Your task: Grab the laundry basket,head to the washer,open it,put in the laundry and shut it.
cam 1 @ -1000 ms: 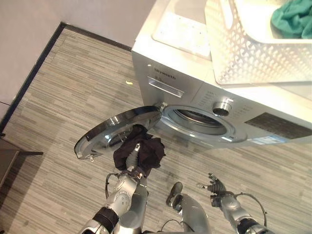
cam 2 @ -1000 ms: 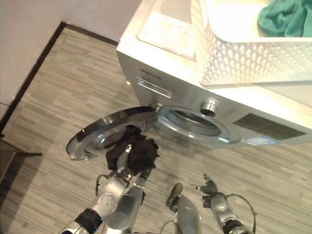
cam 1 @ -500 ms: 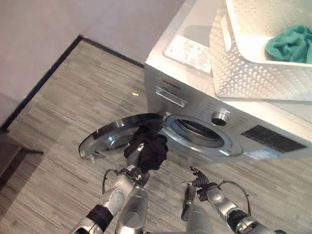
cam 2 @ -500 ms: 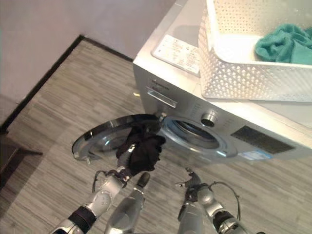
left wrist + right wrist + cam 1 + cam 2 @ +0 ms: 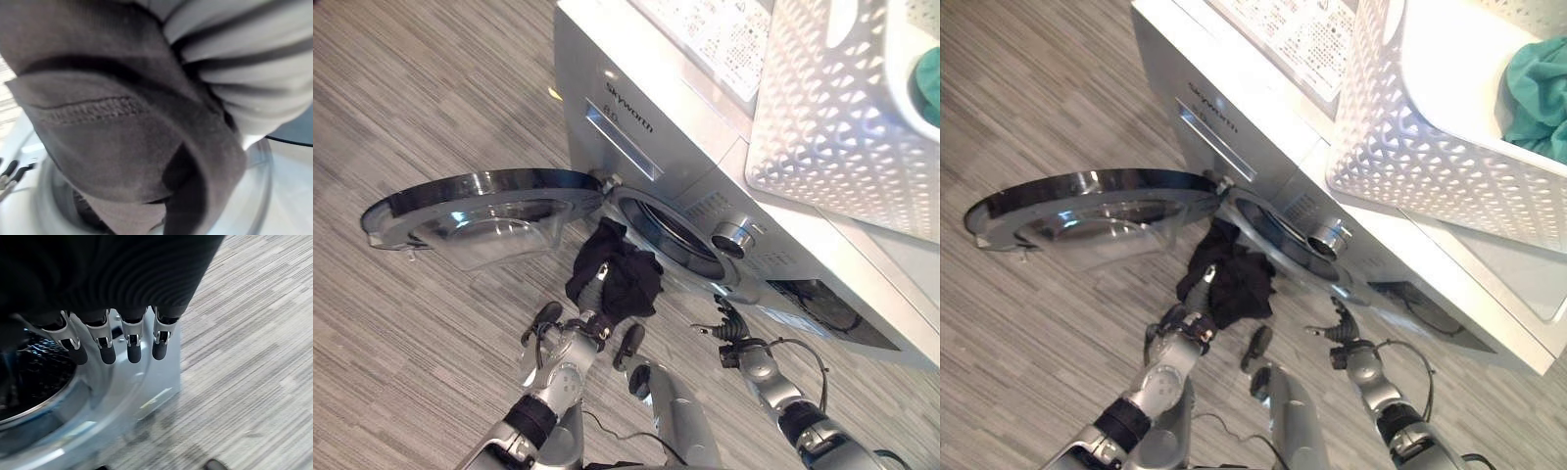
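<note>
Left hand has its fingers clenched round a dark garment, held just before the washer drum mouth to feed it past the swung-open door; right hand hangs relaxed beside the mouth, basket parked atop the washer, freeing both hands.

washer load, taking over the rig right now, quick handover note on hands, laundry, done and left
Left hand: shut on the dark garment, held just in front of the drum opening.
Right hand: open, empty, low beside the washer front.
Washer door is swung wide open. White laundry basket sits on top of the washer with a teal cloth inside.
Done: basket brought over, door opened.
Left: push the dark garment into the drum, load the teal cloth, shut the door.
</note>
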Robot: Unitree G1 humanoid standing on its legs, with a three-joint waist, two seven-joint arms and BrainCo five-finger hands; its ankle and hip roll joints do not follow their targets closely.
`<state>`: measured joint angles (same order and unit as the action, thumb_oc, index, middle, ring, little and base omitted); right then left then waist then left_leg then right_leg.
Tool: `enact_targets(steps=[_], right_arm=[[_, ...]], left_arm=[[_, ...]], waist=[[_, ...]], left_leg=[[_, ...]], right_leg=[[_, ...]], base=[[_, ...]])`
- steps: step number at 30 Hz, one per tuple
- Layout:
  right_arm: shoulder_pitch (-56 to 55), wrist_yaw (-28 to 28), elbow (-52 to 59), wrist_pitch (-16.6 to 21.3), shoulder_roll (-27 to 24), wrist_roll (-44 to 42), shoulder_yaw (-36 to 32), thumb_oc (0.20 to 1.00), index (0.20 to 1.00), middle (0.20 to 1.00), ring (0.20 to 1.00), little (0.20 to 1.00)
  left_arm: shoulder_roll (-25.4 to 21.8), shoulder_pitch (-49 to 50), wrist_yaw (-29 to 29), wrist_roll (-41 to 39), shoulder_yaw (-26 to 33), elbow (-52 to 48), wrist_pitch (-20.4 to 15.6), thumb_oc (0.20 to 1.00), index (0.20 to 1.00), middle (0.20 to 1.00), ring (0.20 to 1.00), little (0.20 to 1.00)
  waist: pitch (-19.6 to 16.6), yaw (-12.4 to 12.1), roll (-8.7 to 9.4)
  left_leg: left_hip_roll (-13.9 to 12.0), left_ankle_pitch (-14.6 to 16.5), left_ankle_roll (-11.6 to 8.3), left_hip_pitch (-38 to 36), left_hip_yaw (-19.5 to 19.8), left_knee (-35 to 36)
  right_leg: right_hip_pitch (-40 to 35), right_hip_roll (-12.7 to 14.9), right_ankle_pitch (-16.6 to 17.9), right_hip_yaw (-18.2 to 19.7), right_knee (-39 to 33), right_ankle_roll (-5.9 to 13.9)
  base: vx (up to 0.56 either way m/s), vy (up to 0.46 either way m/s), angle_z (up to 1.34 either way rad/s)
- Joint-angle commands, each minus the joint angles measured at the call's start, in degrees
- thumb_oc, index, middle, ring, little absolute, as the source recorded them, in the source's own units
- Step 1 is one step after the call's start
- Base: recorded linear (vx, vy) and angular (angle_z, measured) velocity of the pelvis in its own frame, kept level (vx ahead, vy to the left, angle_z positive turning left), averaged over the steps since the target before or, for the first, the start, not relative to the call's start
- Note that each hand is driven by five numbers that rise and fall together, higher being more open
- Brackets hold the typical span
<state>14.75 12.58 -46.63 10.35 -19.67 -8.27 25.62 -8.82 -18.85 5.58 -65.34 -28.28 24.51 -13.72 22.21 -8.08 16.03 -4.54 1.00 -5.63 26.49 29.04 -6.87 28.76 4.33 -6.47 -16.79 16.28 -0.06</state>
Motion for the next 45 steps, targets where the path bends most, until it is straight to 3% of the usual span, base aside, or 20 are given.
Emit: enact_targets(steps=[1,4,10,14,16,17,21,22,24,26,27,29,31,35,36,37,40,42,45], right_arm=[[-1.7,1.8,0.0,-0.2,-2.1,-0.3,-0.5,1.0,1.0,1.0,1.0,1.0],[-2.2,1.2,-2.9,-0.6,-1.7,-0.4,0.4,1.0,1.0,1.0,1.0,1.0],[-3.7,-1.7,-10.2,-1.3,-1.4,-4.8,0.4,1.0,1.0,1.0,1.0,1.0],[-4.6,-2.9,-13.6,-1.3,-0.7,-9.4,-1.2,1.0,1.0,1.0,1.0,1.0],[-5.4,-4.5,-14.8,-1.4,0.0,-11.2,-1.1,1.0,1.0,1.0,1.0,1.0],[-5.6,-4.8,-14.7,-1.4,0.3,-11.4,-0.6,1.0,1.0,1.0,1.0,1.0],[-6.1,-5.7,-13.9,-1.2,1.6,-13.4,0.2,1.0,1.0,1.0,1.0,1.0],[-6.1,-5.7,-13.9,-1.2,1.6,-13.5,0.1,1.0,1.0,1.0,1.0,1.0],[-7.0,-6.1,-12.5,-0.9,2.7,-14.5,0.6,1.0,1.0,1.0,1.0,1.0],[-7.9,-6.2,-11.7,-0.7,3.5,-14.5,1.0,1.0,1.0,1.0,1.0,1.0],[-7.9,-6.2,-11.7,-0.6,3.4,-14.6,1.0,1.0,1.0,1.0,1.0,1.0],[-8.5,-5.8,-11.8,-0.4,3.6,-13.8,1.7,1.0,1.0,1.0,1.0,1.0],[-8.1,-5.3,-10.8,0.0,3.4,-14.2,1.8,1.0,1.0,1.0,1.0,1.0],[-7.9,-5.8,-8.9,0.5,2.7,-14.4,2.4,1.0,1.0,1.0,1.0,1.0],[-8.2,-6.0,-8.4,0.7,2.2,-14.3,2.4,1.0,1.0,1.0,1.0,1.0],[-8.9,-5.4,-7.8,1.2,1.4,-14.6,1.7,1.0,1.0,1.0,1.0,1.0],[-9.2,-4.8,-6.7,1.7,1.4,-14.5,1.8,1.0,1.0,1.0,1.0,1.0],[-10.6,-5.1,-6.0,1.9,1.6,-13.1,2.4,1.0,1.0,1.0,1.0,1.0],[-10.6,-4.6,-6.3,2.0,1.6,-12.3,2.4,1.0,1.0,1.0,1.0,1.0]], left_arm=[[3.1,-6.1,3.4,-0.1,1.7,0.1,-3.6,0.2,0.2,0.2,0.2,0.2],[4.4,-11.0,6.0,0.6,4.2,5.6,-4.7,0.2,0.2,0.2,0.2,0.2],[4.7,-20.4,10.1,-1.0,9.6,13.2,-6.4,0.2,0.2,0.2,0.2,0.2],[4.2,-25.4,12.1,-2.4,12.7,17.4,-7.3,0.2,0.2,0.2,0.2,0.2],[3.2,-28.8,13.0,-4.2,14.6,19.6,-7.9,0.2,0.2,0.2,0.2,0.2],[3.2,-29.9,13.2,-4.9,15.1,20.2,-7.9,0.2,0.2,0.2,0.2,0.2],[1.8,-38.6,14.4,-7.8,16.6,24.1,-8.9,0.2,0.2,0.2,0.2,0.2],[1.8,-38.7,14.3,-7.7,16.5,24.1,-8.9,0.2,0.2,0.2,0.2,0.2],[0.6,-44.8,15.6,-8.3,16.7,25.9,-9.5,0.2,0.2,0.2,0.2,0.2],[-0.5,-50.1,17.3,-8.1,16.7,30.3,-9.5,0.2,0.2,0.2,0.2,0.2],[-0.6,-50.3,17.2,-8.1,16.8,30.5,-9.4,0.2,0.2,0.2,0.2,0.2],[-3.4,-55.0,18.4,-6.9,16.7,36.6,-7.4,0.2,0.2,0.2,0.2,0.2],[-6.1,-58.6,18.5,-7.1,16.6,38.0,-7.7,0.2,0.2,0.2,0.2,0.2],[-13.3,-65.0,18.1,-4.3,14.3,45.1,-3.4,0.2,0.2,0.2,0.2,0.2],[-14.3,-66.4,17.9,-4.1,13.9,45.5,-3.3,0.2,0.2,0.2,0.2,0.2],[-14.0,-70.2,19.6,-3.8,13.0,42.7,-5.8,0.2,0.2,0.2,0.2,0.2],[-13.4,-68.3,21.0,0.5,13.0,41.9,-5.1,0.2,0.2,0.2,0.2,0.2],[-17.7,-66.2,21.0,1.1,14.5,47.1,-3.6,0.2,0.2,0.2,0.2,0.2],[-18.3,-64.6,21.0,1.7,15.2,47.4,-2.9,0.2,0.2,0.2,0.2,0.2]], waist=[[1.2,-0.4,3.04],[1.1,1.1,5.62],[0.5,4.1,8.42],[-0.4,5.8,8.2],[-1.2,7.0,7.86],[-1.9,7.2,7.4],[-3.3,9.2,7.66],[-2.8,9.2,8.1],[-4.2,10.7,8.36],[-6.3,12.7,8.41],[-5.9,12.7,8.87],[-8.4,14.7,8.84],[-9.7,16.3,9.17],[-11.6,18.1,9.12],[-12.1,18.7,8.98],[-13.0,19.9,8.77],[-12.9,20.2,8.13],[-12.6,20.8,8.39],[-12.6,21.2,7.9]], left_leg=[[0.7,0.0,3.76,-0.5,0.6,1.5],[0.3,1.3,3.61,1.4,0.1,-0.7],[-0.2,4.6,3.21,4.9,-0.2,-7.1],[-0.9,5.9,3.11,6.7,0.2,-9.4],[-2.2,5.7,3.01,7.4,0.0,-9.8],[-3.8,7.3,3.18,6.5,-0.2,-9.3],[-6.6,5.3,2.42,6.1,-0.5,-6.1],[-5.7,3.7,2.12,6.9,-0.4,-6.3],[-8.1,1.7,1.38,6.6,-0.7,-3.3],[-11.0,1.8,1.04,5.7,-1.0,-0.8],[-10.3,0.3,0.71,6.4,-1.0,-0.8],[-13.0,0.6,0.36,5.3,-1.9,0.7],[-13.7,-0.1,-0.13,5.5,-2.8,1.1],[-15.5,-0.5,-0.94,6.5,-3.3,0.5],[-16.1,-0.8,-1.12,7.0,-3.1,0.4],[-17.2,-1.4,-1.36,7.6,-3.1,0.9],[-18.0,-1.9,-1.68,8.1,-3.2,1.4],[-19.5,-2.4,-1.57,9.4,-2.9,1.1],[-20.2,-2.1,-1.61,11.0,-2.9,1.0]], right_leg=[[-2.6,4.0,11.4,3.1,-9.5,8.42],[-1.7,3.0,12.4,4.1,-10.7,8.36],[0.0,1.0,11.0,4.7,-9.6,7.72],[2.2,-0.3,9.3,4.2,-7.2,7.15],[4.0,-1.1,8.2,3.9,-5.5,6.68],[3.6,-2.2,6.4,4.1,-5.0,6.91],[4.8,-3.4,6.2,3.8,-5.8,6.68],[5.3,-2.6,7.6,3.4,-6.1,6.28],[6.3,-4.0,7.8,3.2,-7.1,6.08],[6.9,-6.0,6.6,3.6,-7.8,6.19],[7.5,-5.4,8.0,3.2,-7.9,5.72],[7.7,-7.6,6.9,3.7,-8.6,5.8],[8.3,-8.3,7.4,3.9,-9.3,5.61],[9.3,-10.0,7.4,4.0,-9.2,5.36],[9.8,-10.4,7.2,3.8,-9.1,5.36],[10.8,-11.2,7.0,3.1,-8.4,5.44],[11.9,-11.5,6.3,2.3,-7.5,5.32],[15.1,-12.3,5.5,1.4,-4.2,5.11],[17.5,-12.1,4.7,0.9,-2.4,5.39]], base=[[0.01,0.04,-0.17],[0.02,0.034,-0.12],[0.06,0.001,-0.21],[0.09,-0.01,-0.06],[0.18,-0.054,-0.07],[0.23,-0.101,-0.06],[0.09,-0.068,-0.06],[-0.04,-0.036,-0.02],[0.15,-0.124,-0.06],[0.21,-0.134,-0.05],[0.12,-0.093,-0.06],[0.23,-0.138,-0.13],[0.11,-0.091,-0.14],[0.08,-0.081,-0.2],[0.13,-0.149,-0.26],[0.13,-0.118,-0.15],[0.07,-0.063,-0.06],[0.05,-0.057,-0.12],[0.04,-0.014,-0.05]])
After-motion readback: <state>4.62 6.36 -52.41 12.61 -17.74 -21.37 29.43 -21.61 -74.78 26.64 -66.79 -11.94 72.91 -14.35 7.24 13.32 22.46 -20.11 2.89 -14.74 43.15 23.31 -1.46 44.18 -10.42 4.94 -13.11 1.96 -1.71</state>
